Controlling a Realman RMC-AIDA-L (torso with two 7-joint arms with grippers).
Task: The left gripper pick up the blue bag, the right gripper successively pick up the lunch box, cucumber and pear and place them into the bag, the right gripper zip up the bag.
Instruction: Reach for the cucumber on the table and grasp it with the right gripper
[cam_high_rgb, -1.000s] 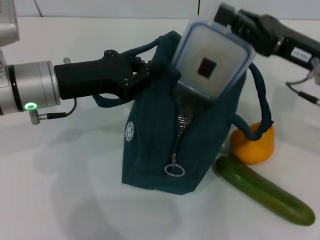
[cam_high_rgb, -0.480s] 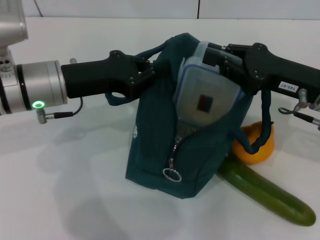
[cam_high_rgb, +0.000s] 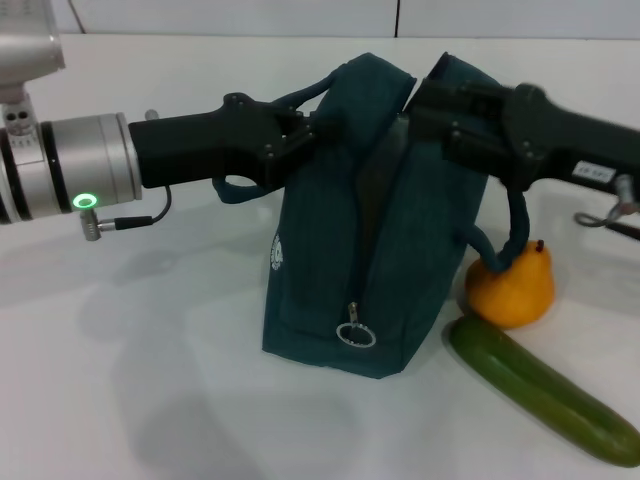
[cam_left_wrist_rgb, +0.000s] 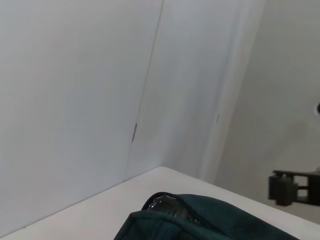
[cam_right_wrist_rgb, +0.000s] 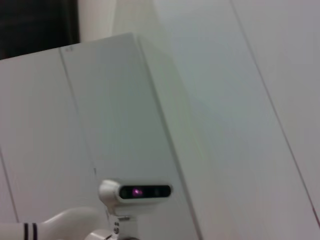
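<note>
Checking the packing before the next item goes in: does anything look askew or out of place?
Nothing stands out. The blue bag stands upright, held by the left gripper; the pear and cucumber lie beside it.

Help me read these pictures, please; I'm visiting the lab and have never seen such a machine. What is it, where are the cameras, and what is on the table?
It is a robot with two arms, each ending in a black two-fingered claw. The main picture comes from a camera on its head, looking down at a white table. The other two come from cameras on its wrists: the left one catches only the top of the bag and walls, the right one only walls and a white device.

The left gripper grips the side of the blue bag, which stands upright, its zipper open at the top. The right gripper reaches into the bag's open top; whatever it holds is hidden. Beside the bag lie a pear and a cucumber.
</note>
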